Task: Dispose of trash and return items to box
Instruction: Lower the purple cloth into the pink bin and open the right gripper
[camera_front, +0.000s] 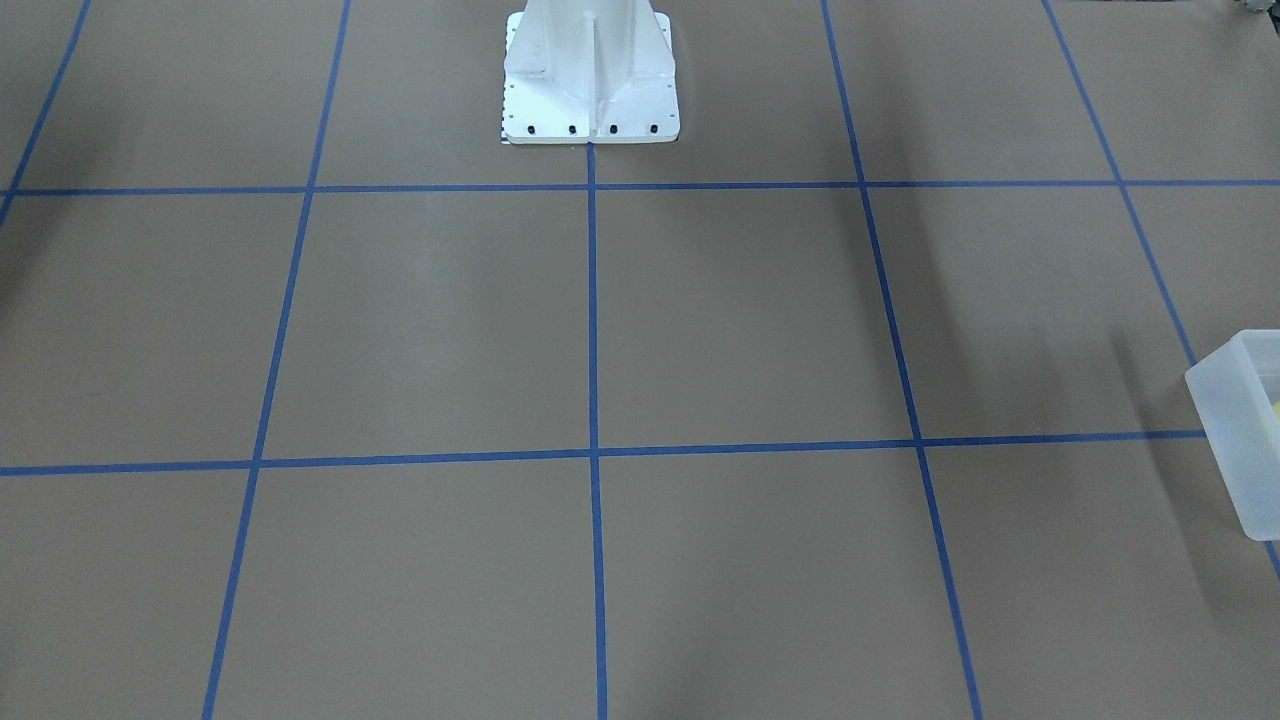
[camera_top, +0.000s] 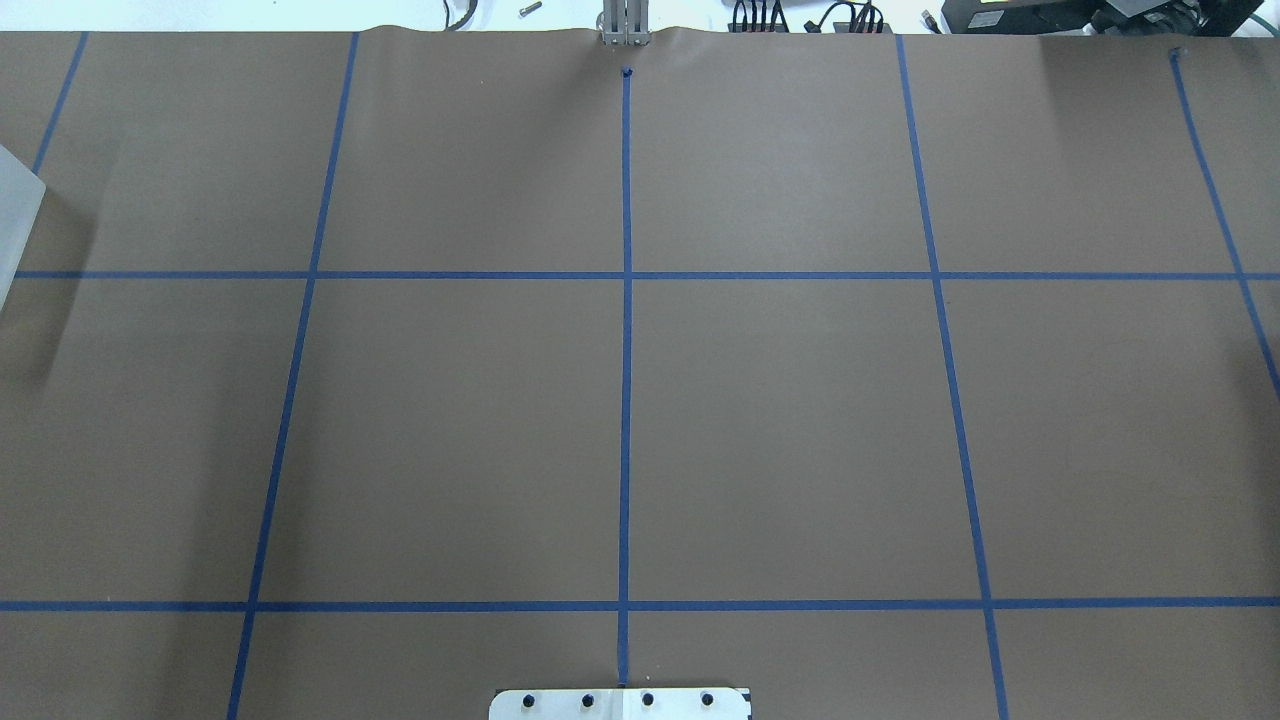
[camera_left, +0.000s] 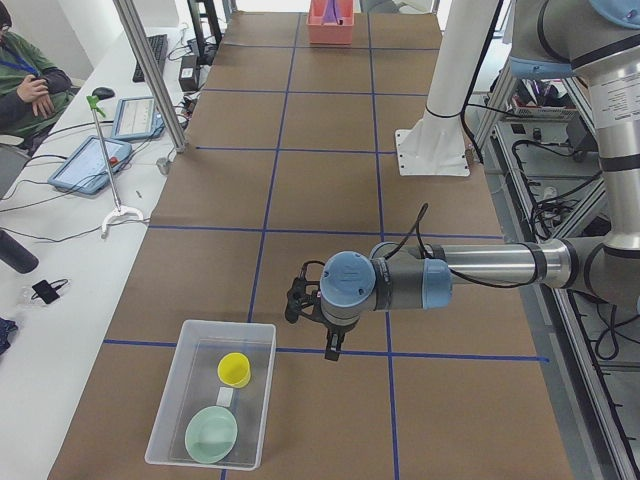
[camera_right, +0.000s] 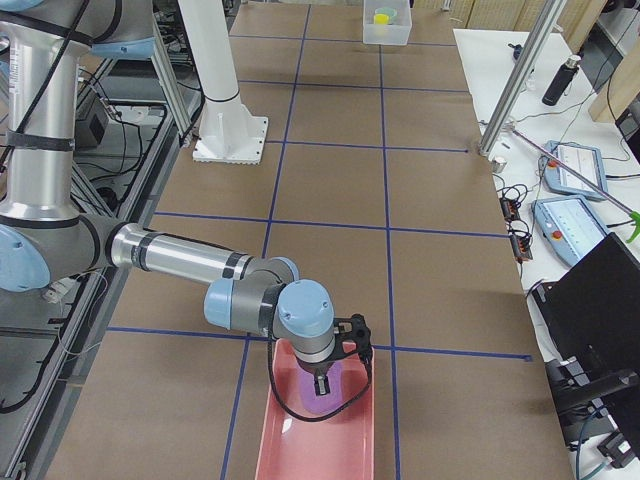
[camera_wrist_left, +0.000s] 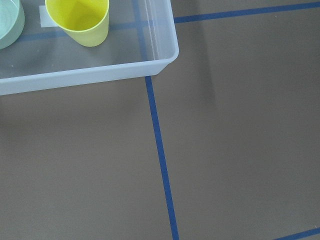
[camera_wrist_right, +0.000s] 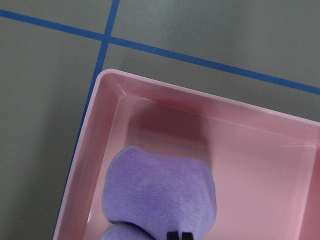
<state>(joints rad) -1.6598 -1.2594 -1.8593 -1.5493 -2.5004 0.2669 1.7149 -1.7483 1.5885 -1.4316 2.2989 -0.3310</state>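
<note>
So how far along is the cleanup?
Done: yellow cup and green bowl sit in the white bin. In hand: purple cloth; left pincer hangs beside the bin, right pincer holds the cloth over the pink tray. Left: no loose item shows.

**Bare middle, cluttered ends**

The brown paper table top (camera_top: 780, 430) lies bare through its middle squares; only the white metal robot pedestal (camera_front: 590, 75) stands at the robot's edge. At the robot's left end the frosted translucent white plastic bin (camera_left: 165, 405) stands, with a yellow tapered cup (camera_left: 234, 369) and a pale-green bowl (camera_left: 211, 434) on its floor. At the right end a shallow pink plastic tray (camera_right: 345, 445) stands, the right gripper (camera_right: 320, 383) holding a purple cloth over it
</note>
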